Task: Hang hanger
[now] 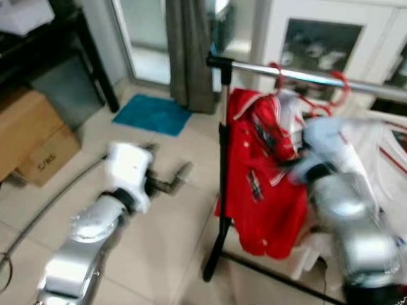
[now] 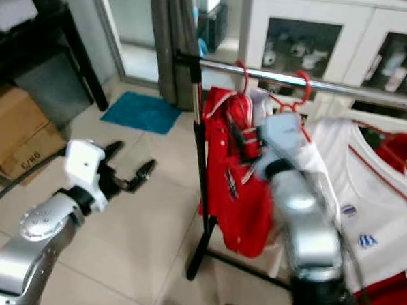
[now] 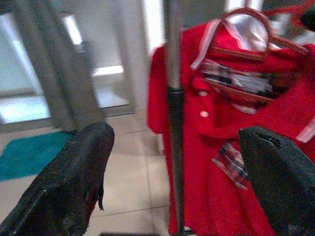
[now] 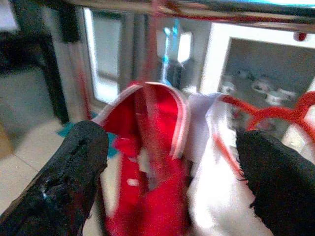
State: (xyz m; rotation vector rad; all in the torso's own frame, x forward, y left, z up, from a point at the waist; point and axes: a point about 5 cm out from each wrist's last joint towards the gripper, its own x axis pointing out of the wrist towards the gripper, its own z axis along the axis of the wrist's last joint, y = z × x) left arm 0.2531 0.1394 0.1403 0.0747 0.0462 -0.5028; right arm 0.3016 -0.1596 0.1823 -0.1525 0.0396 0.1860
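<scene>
A red shirt hangs on a red hanger hooked over the silver rail of a clothes rack. My right arm reaches up against the shirt, blurred. In the right wrist view my right gripper is open just below the rail, with the shirt's collar ahead between its fingers. My left gripper is open and holds nothing, well above the floor to the left of the rack; in its wrist view it faces the red shirt.
The rack's black pole and foot stand on the tiled floor. A white shirt hangs right of the red one. Behind are a white glass-door cabinet and a grey curtain. Cardboard boxes, a teal mat and a cable lie left.
</scene>
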